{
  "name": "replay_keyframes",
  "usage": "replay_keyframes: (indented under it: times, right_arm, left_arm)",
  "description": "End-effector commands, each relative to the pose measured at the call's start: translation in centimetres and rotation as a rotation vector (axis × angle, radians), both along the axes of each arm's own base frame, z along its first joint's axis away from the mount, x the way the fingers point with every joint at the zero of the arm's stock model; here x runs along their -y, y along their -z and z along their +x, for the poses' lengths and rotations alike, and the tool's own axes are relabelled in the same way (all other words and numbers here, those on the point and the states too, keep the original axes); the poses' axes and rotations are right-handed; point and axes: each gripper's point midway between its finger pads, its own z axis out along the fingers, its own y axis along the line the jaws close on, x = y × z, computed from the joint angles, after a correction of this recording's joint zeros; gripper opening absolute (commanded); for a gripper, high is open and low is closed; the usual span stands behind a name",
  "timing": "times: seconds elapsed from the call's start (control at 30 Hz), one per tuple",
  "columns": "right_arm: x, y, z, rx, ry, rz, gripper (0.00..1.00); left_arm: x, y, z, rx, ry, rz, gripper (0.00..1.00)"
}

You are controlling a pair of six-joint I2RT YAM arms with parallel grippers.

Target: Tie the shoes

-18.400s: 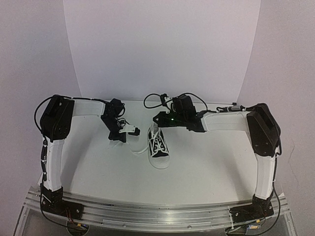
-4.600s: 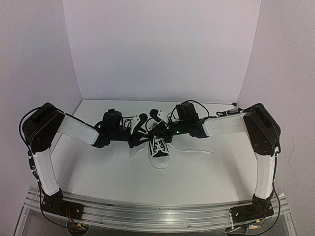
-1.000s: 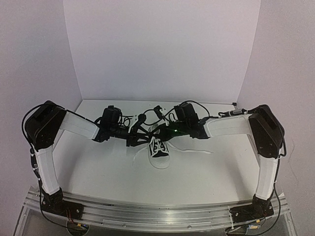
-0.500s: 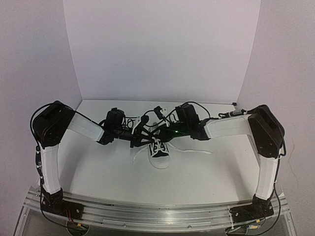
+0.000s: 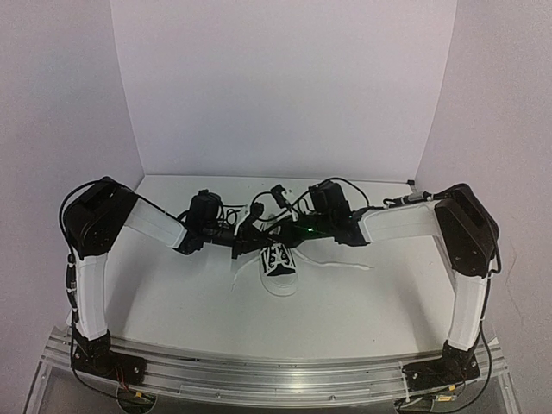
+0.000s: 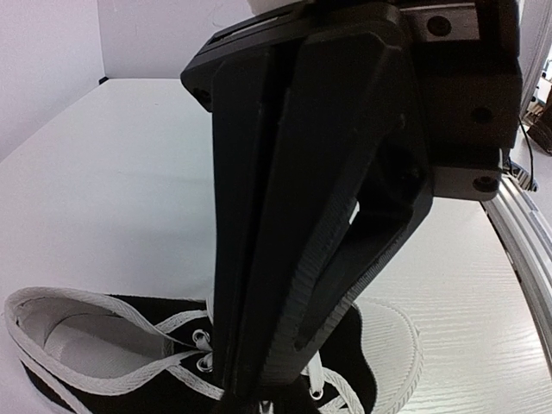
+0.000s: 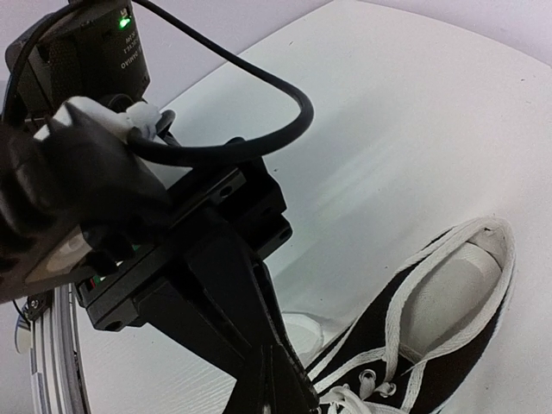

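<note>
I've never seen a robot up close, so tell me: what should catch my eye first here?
A left arm and a right arm, black and white, reach in from both sides and meet over a small black sneaker in the middle of the white table. The left hand and right hand sit at its lacing, fingers closed, while one long white lace trails off to the right.

Scene is lit evenly from above; shadows on the table (image 5: 172, 293) are soft and faint. Wrist views: whites are slightly blown out, close fingers (image 6: 285, 216) are rendered dark, edges are bent by wide-angle.
</note>
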Motion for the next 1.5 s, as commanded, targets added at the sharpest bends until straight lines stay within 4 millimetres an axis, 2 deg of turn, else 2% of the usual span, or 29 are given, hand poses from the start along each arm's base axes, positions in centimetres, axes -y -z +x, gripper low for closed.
replay_keyframes:
  times: [0.0,0.2,0.23,0.33,0.47,0.63,0.7,0.73,0.83,0.97,1.03,1.1,1.23,1.33,1.47]
  right_arm:
    - [-0.6,-3.4,-0.2,0.059,-0.028,0.082,0.00]
    - [-0.4,-2.8,-0.2,0.044,-0.018,0.075,0.00]
    - [-0.4,-2.9,-0.1,0.040,-0.012,0.076,0.05]
    - [-0.2,-3.5,0.2,0.030,0.016,0.082,0.33]
    - [1.4,-5.7,0.5,0.050,0.091,0.046,0.54]
    - [6.0,-7.9,0.5,0.033,0.251,-0.046,0.70]
    - [8.2,-8.9,0.6,0.009,0.319,-0.035,0.83]
    - [9.3,-9.2,0.5,0.001,0.352,-0.043,0.87]
    - [14.0,-7.3,0.7,-0.052,0.483,-0.219,0.87]
    - [20.8,-2.1,-0.3,-0.231,0.572,-0.496,0.85]
    - [23.3,-0.1,-1.1,-0.286,0.559,-0.593,0.84]
    - [24.9,1.4,-1.4,-0.311,0.527,-0.672,0.83]
    - [26.2,4.1,-1.3,-0.362,0.434,-0.766,0.74]
    - [25.6,5.3,-1.3,-0.343,0.318,-0.800,0.70]
    - [24.6,6.4,-1.5,-0.336,0.208,-0.799,0.71]
  left_arm:
    - [1.0,-1.7,0.5,0.060,0.014,-0.050,0.00]
    - [1.2,-1.8,0.6,0.047,0.000,-0.062,0.00]
    - [1.1,-1.8,0.6,0.042,-0.003,-0.061,0.00]
    - [1.0,-1.5,0.7,0.036,-0.024,-0.051,0.00]
    - [1.0,-1.2,1.3,0.060,-0.055,-0.036,0.00]
    - [1.0,-0.9,1.6,0.084,-0.067,-0.027,0.00]
    - [1.0,-0.9,1.6,0.087,-0.067,-0.026,0.00]
    - [1.0,-0.9,1.6,0.088,-0.068,-0.026,0.00]
    - [1.0,-0.8,1.5,0.092,-0.066,-0.023,0.00]
    - [0.9,-0.8,1.5,0.099,-0.061,-0.017,0.00]
    - [0.9,-0.7,1.4,0.102,-0.058,-0.015,0.00]
    - [0.9,-0.5,1.3,0.100,-0.056,-0.012,0.00]
    - [1.1,-0.5,1.1,0.102,-0.050,-0.016,0.00]
    - [1.5,-0.5,0.9,0.099,-0.047,-0.021,0.00]
    - [2.0,-0.5,0.8,0.090,-0.048,-0.028,0.00]
